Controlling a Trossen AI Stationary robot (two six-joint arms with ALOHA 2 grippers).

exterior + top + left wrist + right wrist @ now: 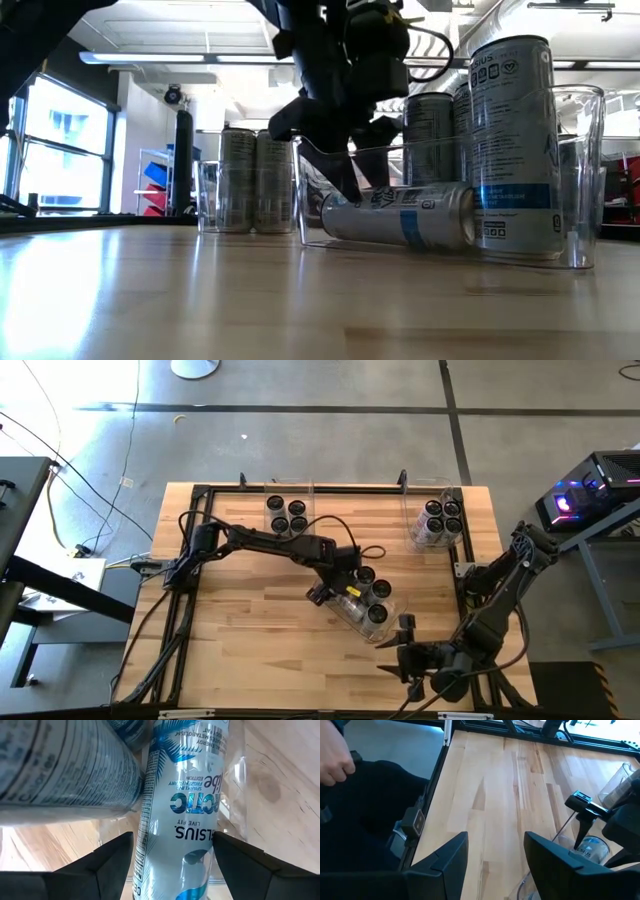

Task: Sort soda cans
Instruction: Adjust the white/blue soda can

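Observation:
One soda can (182, 810) with a blue-and-white label lies on its side in the clear bin (585, 180) at the table's middle. Beside it in that bin stand three more cans (381, 590). My left gripper (172, 850) is open and points steeply down into the bin (395, 628). Its fingers stand across the lying can (400, 215), one on each long side. My right gripper (495, 855) hangs open above the table's near right part (400, 650) with nothing between its fingers. My left gripper's fingers (112, 862) stand close against the lying can's two long sides. I cannot tell whether they touch it. The can lies level on the bin's floor.
Two more clear bins stand along the far edge, each holding several upright cans: one at far middle (288, 512), one at far right (441, 520). A black frame (200, 495) rims the table. A person's hand (332, 762) shows beyond the near edge.

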